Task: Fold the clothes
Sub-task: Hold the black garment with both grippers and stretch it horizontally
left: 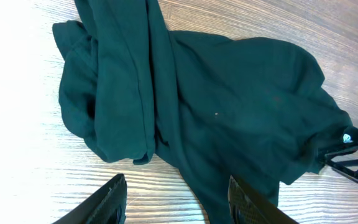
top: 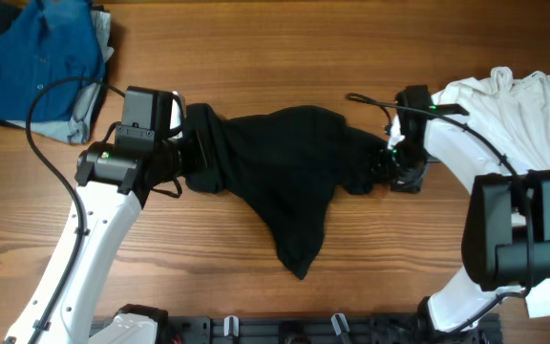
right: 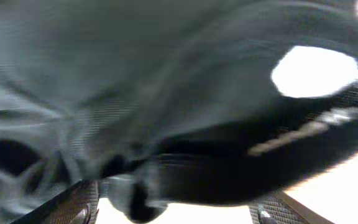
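Black garment (top: 285, 167) stretches left-right, tail toward near edge; left pincer (left: 176, 186) and right pincer (right: 179, 196) both spread

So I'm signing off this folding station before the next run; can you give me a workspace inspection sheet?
Surface: wooden table.
Job's things: black garment crumpled mid-table, unfolded; blue shirt on grey cloth, far-left corner; white garment at right edge.
Clutter: nothing seen.
Fingers: left fingers open above the garment's edge; right fingers apart, fabric filling the view.
Cables: black cable loops at left; second cable crosses the white garment.
Surroundings: black rail along near edge.
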Available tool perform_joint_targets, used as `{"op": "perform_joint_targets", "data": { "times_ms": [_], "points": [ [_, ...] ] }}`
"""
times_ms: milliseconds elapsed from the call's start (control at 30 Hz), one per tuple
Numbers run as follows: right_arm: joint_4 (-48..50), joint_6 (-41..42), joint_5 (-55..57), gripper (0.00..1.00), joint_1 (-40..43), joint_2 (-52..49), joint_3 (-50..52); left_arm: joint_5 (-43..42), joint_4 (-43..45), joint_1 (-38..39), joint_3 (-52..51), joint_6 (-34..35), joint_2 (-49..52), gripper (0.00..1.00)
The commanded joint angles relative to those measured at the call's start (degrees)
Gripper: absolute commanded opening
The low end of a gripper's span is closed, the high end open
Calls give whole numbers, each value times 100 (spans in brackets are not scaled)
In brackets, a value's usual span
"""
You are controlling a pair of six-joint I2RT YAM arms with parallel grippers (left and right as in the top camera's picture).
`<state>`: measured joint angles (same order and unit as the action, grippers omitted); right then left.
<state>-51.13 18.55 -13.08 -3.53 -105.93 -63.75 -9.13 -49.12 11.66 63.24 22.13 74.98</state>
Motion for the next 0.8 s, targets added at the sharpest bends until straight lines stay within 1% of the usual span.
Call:
{"op": "perform_joint_targets", "data": {
  "times_ms": [0,33,133,333,600,633,700,767],
  "points": [
    [11,94,11,65,201,-140,83,-85,0,-22,96,-96,-31,53],
    [15,94,11,61,208,-140,83,-85,0,-22,96,-96,-31,53],
    [57,96,9,57,205,-140,83,-85,0,-22,96,-96,-31,53],
    [127,92,7,58,205,-140,83,-85,2,-22,96,-96,-31,53],
    [577,-59,-374,58,114,-140,81,-87,4,-22,96,-96,-31,54],
    [623,-63,-374,57,74,-140,81,-87,2,-22,96,-96,-31,54],
    [682,-101,-374,49,-13,-140,81,-87,2,-22,96,-94,-31,54],
    [717,-98,-374,47,-127,-140,81,-87,4,-22,96,-94,-31,54]
  ]
}}
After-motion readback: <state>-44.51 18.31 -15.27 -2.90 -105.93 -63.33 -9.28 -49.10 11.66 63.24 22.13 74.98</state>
